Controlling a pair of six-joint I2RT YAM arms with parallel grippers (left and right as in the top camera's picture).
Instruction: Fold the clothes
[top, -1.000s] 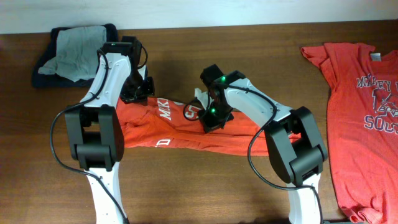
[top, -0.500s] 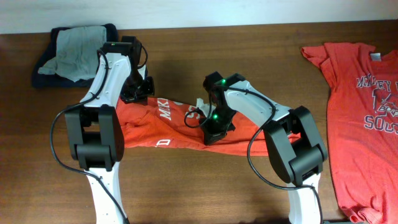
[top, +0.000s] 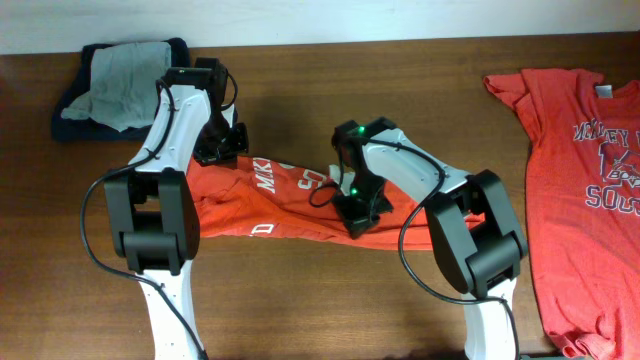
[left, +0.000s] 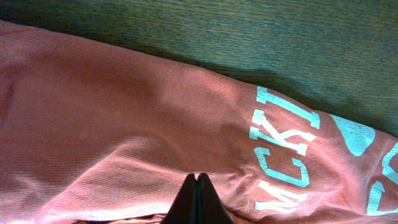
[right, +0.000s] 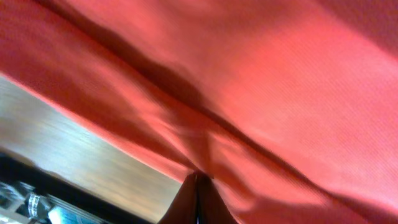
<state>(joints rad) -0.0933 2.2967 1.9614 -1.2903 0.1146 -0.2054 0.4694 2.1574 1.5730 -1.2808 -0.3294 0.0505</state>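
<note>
An orange-red T-shirt (top: 285, 210) with white lettering lies bunched into a long band across the middle of the table. My left gripper (top: 222, 150) sits at its upper left edge. In the left wrist view the gripper (left: 198, 177) is shut, with the cloth (left: 112, 124) creased at its tips. My right gripper (top: 358, 215) is at the band's middle, near the front edge. There the gripper (right: 198, 176) is shut on a pinch of the fabric (right: 280, 93), and folds run into the tips. A second such T-shirt (top: 570, 200) lies flat at the far right.
A pile of dark blue and grey clothing (top: 120, 85) sits at the back left corner. Bare brown table (top: 400, 90) lies behind the shirt and between the two shirts. The arms' bases stand at the front edge.
My right gripper has moved toward the front edge and slightly right, drawing the shirt's fabric with it and uncovering more of the lettering. The left gripper has stayed put.
</note>
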